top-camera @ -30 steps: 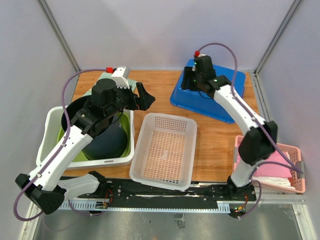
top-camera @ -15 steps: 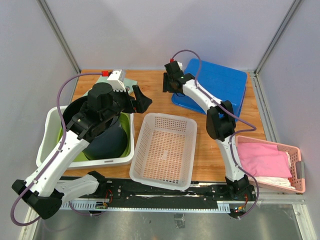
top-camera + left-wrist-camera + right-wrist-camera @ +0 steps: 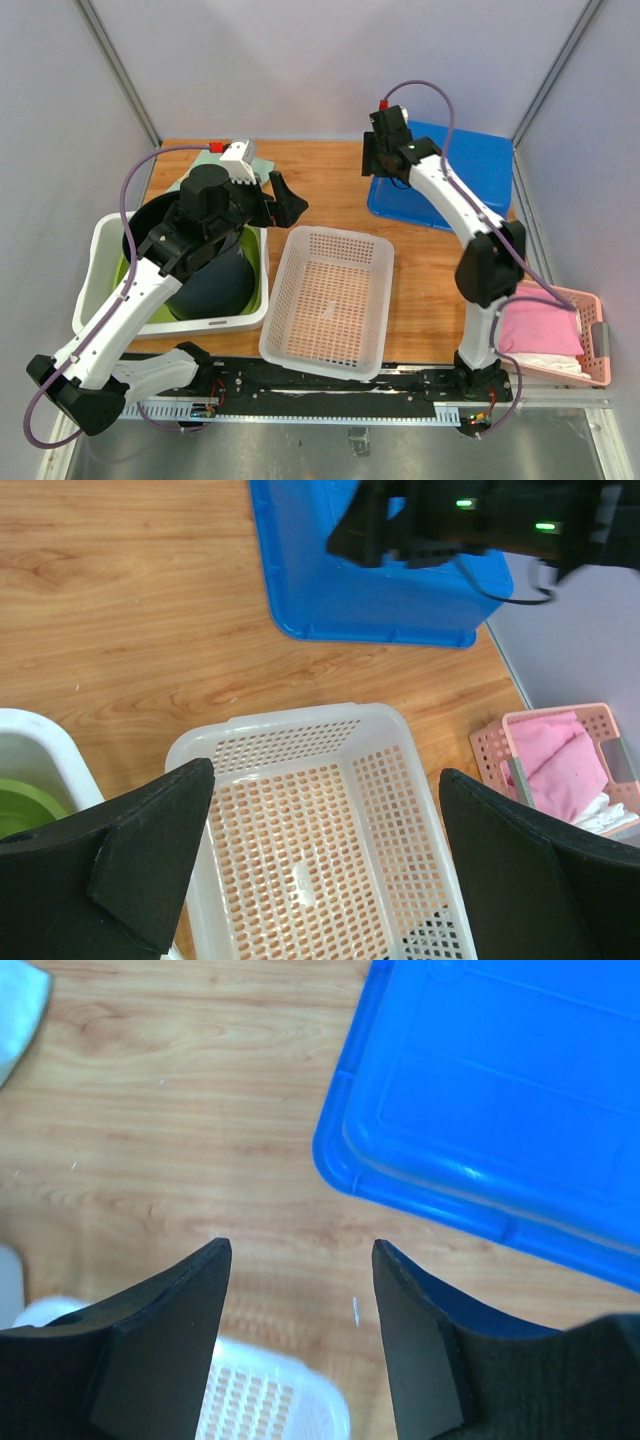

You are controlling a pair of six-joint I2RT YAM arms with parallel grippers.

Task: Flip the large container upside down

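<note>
The large blue container (image 3: 448, 178) lies at the back right of the table, its flat ribbed face up and its rim down. It also shows in the left wrist view (image 3: 380, 590) and the right wrist view (image 3: 500, 1110). My right gripper (image 3: 374, 162) is open and empty just left of the container's left edge, above bare wood (image 3: 300, 1245). My left gripper (image 3: 284, 200) is open and empty, hovering above the far left end of the white basket (image 3: 325, 770).
A white perforated basket (image 3: 330, 290) stands at the table's middle. A white tub (image 3: 100, 250) with a green bowl and a dark bowl stands at the left under my left arm. A pink basket (image 3: 592, 310) with pink cloth stands at the front right.
The blue container has shifted right and lies flatter than a second ago. My right gripper swung left off it, then back to its left edge. My left arm has barely moved.
</note>
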